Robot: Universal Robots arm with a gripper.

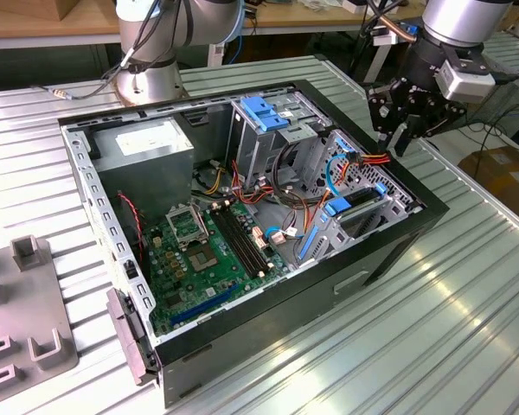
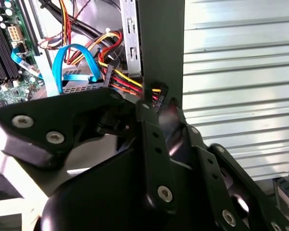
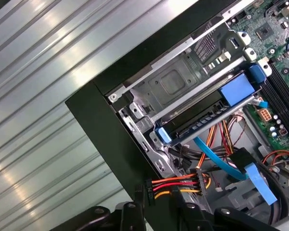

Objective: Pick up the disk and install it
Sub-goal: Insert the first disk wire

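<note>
Exterior view: disk (image 1: 361,202) below jaws, apart.

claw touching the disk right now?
Apart. The exterior view shows the claw above the case rim, with cables and clear space between it and the disk inside.

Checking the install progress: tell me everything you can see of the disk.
The disk is a flat dark slab with blue plastic rails on two opposite sides. It lies level, seated in the grey metal bay at a corner of the case. The gripper hangs apart from it, by the case wall.
</note>
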